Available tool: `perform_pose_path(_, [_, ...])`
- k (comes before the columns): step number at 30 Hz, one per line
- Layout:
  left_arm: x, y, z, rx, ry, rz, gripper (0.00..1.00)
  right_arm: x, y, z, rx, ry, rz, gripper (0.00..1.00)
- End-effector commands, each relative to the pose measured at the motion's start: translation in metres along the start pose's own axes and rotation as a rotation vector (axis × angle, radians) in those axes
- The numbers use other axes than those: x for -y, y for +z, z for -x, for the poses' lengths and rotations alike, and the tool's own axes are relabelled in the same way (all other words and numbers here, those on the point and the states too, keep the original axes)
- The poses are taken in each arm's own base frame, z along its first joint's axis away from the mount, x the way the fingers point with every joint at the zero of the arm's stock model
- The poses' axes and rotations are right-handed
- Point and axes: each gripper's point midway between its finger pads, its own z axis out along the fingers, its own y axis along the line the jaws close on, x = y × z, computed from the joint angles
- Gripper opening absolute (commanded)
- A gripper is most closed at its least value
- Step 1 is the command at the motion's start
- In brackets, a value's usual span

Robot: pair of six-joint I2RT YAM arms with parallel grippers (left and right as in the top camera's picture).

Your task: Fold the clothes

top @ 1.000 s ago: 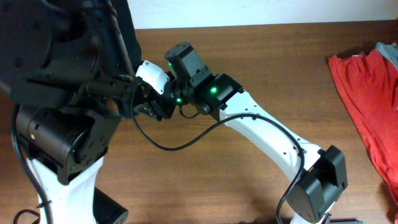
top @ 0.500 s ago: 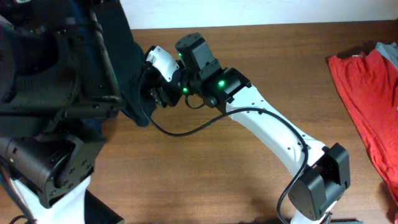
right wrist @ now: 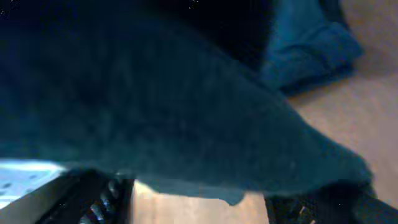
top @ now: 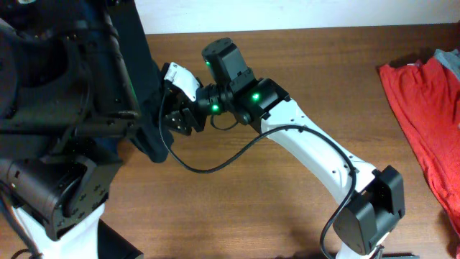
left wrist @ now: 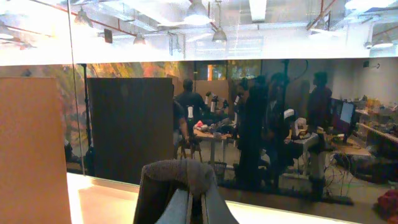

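The black T-shirt (top: 146, 101) hangs in the air at the table's left side, held up high by my left arm. In the left wrist view my left gripper (left wrist: 198, 208) is shut, with a bunch of the dark shirt fabric (left wrist: 180, 175) pinched at its tips. My right gripper (top: 177, 119) reaches across from the right and sits at the shirt's hanging edge. In the right wrist view the shirt (right wrist: 155, 93) fills the top. Its lower hem hangs between my right gripper's (right wrist: 199, 202) wide-open fingers, with bare table below.
A red garment (top: 424, 108) lies at the table's right edge, with a bit of grey cloth (top: 449, 59) behind it. Blue fabric (right wrist: 311, 50) shows behind the shirt in the right wrist view. My raised left arm (top: 57, 86) blocks the overhead view of the left side.
My left arm still holds the shirt at about the same height. My right gripper first moved up and right, then came back down and left against the shirt's hanging edge.
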Motion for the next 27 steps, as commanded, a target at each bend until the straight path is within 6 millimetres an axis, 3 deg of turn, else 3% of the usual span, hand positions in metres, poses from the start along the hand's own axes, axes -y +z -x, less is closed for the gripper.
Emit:
perform_pose_path(1, [-0.009,-0.004,0.007,0.013,-0.032,0.010,0.02,-0.020,0.003,-0.001,0.000,0.006,0.114,0.61])
perform_pose_path(4, [-0.009,-0.004,0.007,0.013,-0.032,0.010,0.02,-0.022,0.005,-0.002,-0.004,0.007,0.116,0.36])
perform_pose_path(5, [-0.009,-0.004,0.007,0.013,-0.032,0.010,0.02,-0.020,0.005,-0.002,-0.007,0.012,0.105,0.20])
perform_pose_path(7, [-0.009,-0.004,0.007,0.013,-0.028,0.010,0.02,-0.007,0.005,-0.007,-0.025,0.065,0.029,0.04])
perform_pose_path(10, [-0.012,-0.004,0.006,0.008,-0.010,0.025,0.02,0.030,-0.012,-0.021,-0.078,0.166,-0.208,0.04])
perform_pose_path(13, [-0.015,-0.004,0.005,0.000,-0.007,0.043,0.02,0.036,-0.037,-0.020,-0.088,0.181,-0.318,0.04])
perform_pose_path(18, [-0.025,0.002,-0.002,-0.018,0.029,0.078,0.01,0.038,-0.105,-0.012,-0.092,0.165,-0.632,0.04])
perform_pose_path(19, [-0.028,0.004,-0.007,-0.031,0.034,0.091,0.02,0.038,-0.135,-0.009,-0.083,0.161,-0.772,0.04])
perform_pose_path(22, [-0.034,0.009,-0.019,-0.067,0.035,0.114,0.01,0.030,-0.195,0.000,-0.038,0.151,-1.008,0.04])
perform_pose_path(27, [-0.039,0.015,-0.050,-0.158,0.066,0.142,0.02,0.007,-0.278,0.011,0.071,0.154,-1.235,0.04])
